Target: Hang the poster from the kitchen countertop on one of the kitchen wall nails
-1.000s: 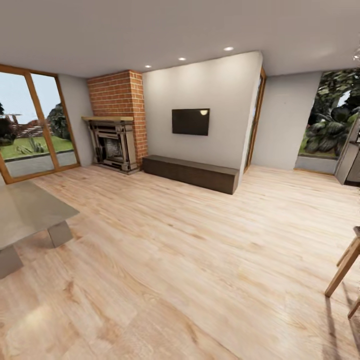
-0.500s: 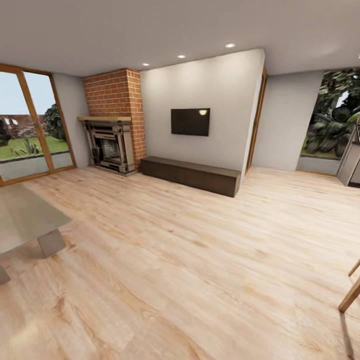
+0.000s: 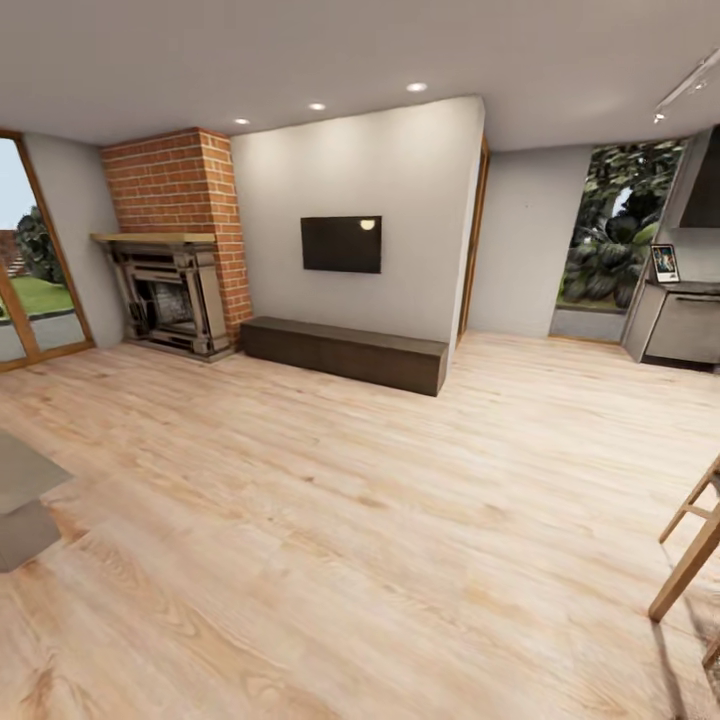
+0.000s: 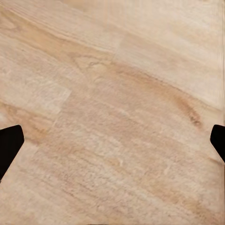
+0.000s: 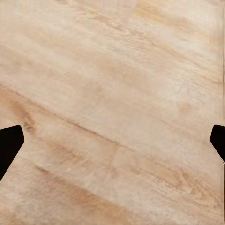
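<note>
The view has swung right since the earlier frame, bringing in the kitchen counter (image 3: pixel 690 290) at far right, poster (image 3: pixel 664 263) upright on it. Left claw (image 4: pixel 112 140) and right claw (image 5: pixel 112 140) spread wide over wood floor (image 3: pixel 380 520).

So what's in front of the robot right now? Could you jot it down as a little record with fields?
room: living area with wood floor
far wall: dark TV above a long low bench
left side: brick fireplace
right side: kitchen countertop with the poster standing on it
left gripper: open, empty, over the floor
right gripper: open, empty, over the floor
task stage: poster not yet picked up
</note>
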